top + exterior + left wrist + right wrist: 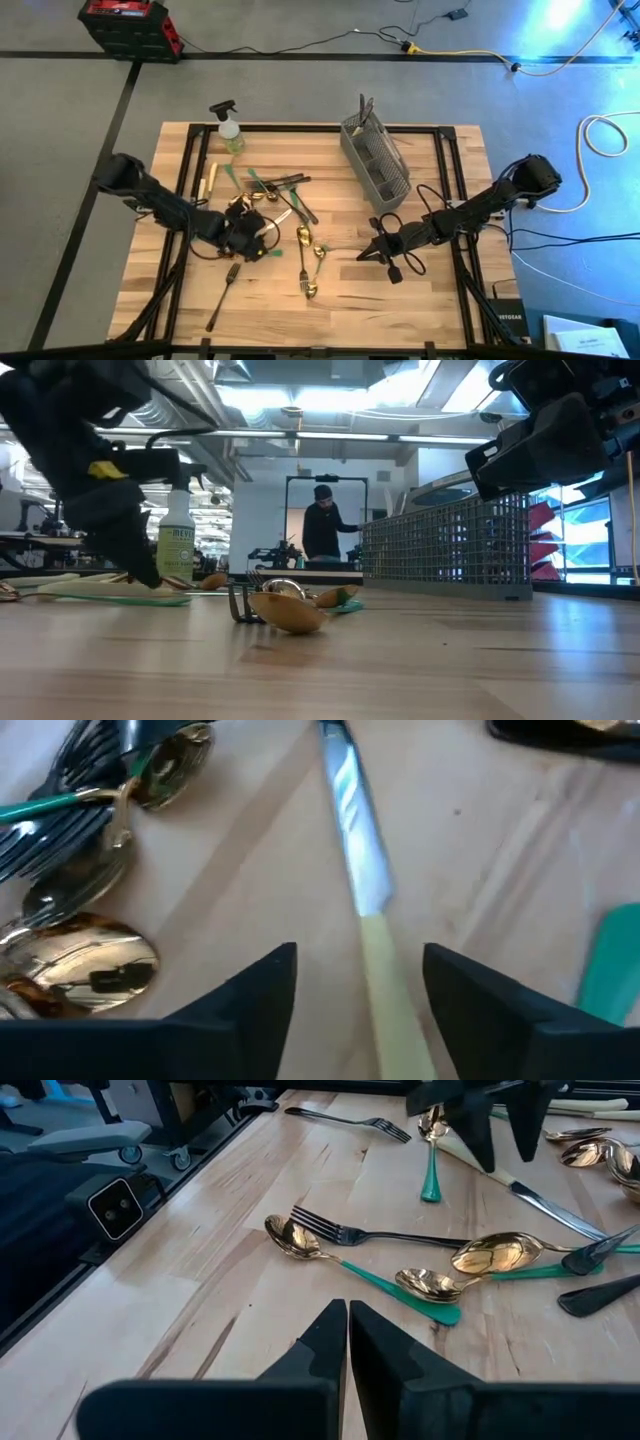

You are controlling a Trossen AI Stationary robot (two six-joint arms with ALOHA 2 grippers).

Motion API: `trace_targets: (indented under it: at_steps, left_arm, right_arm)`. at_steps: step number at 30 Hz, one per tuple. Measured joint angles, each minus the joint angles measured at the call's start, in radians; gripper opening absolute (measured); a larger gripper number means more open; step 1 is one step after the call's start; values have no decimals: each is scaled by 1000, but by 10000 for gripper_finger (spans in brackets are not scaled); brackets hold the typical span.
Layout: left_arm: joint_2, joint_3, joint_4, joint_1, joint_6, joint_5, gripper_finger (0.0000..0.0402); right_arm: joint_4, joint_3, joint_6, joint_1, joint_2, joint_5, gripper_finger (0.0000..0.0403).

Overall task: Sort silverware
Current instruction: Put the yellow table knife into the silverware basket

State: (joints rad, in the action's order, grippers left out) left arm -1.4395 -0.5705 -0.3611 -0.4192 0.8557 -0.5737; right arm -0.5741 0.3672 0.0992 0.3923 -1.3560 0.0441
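Silverware (275, 215) lies scattered over the table (440, 310) in the high view, with the left gripper (243, 238) low over the pile and the right gripper (372, 252) apart. Left wrist view: its fingers stand parted astride a cream-handled knife (365, 910), not gripping; closing comes next, I judge. Right wrist view: right fingers pressed together, empty, facing three green-handled gold spoons (345, 1260) and two dark forks (385, 1236).

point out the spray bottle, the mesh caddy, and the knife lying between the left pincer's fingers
spray bottle (231, 133), high view, on its pale body below the black trigger head.
mesh caddy (377, 162), high view, on its grey wire side wall.
knife (355, 815), left wrist view, on its shiny blade above the cream handle.
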Motion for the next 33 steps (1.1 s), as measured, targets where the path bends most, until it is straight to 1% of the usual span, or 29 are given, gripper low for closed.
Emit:
trace_targets:
  at_steps: [5, 9, 12, 20, 23, 33]
  left_arm:
    - [-42, -2, 0, -20, 31, 7, 226]
    - [-60, -5, -10, -19, 56, 18, 217]
    - [-57, -5, -7, -19, 54, 26, 189]
    - [-55, -5, -6, -18, 8, 63, 58]
    - [-55, -3, -14, -18, -6, 62, 24]
    - [-48, -4, -19, -17, -25, 82, 23]
  right_arm:
    - [0, 0, 0, 0, 0, 0, 0]
    - [0, 0, 0, 0, 0, 0, 0]
    - [0, 0, 0, 0, 0, 0, 0]
    - [0, 0, 0, 0, 0, 0, 0]
    - [0, 0, 0, 0, 0, 0, 0]
    - [0, 0, 0, 0, 0, 0, 0]
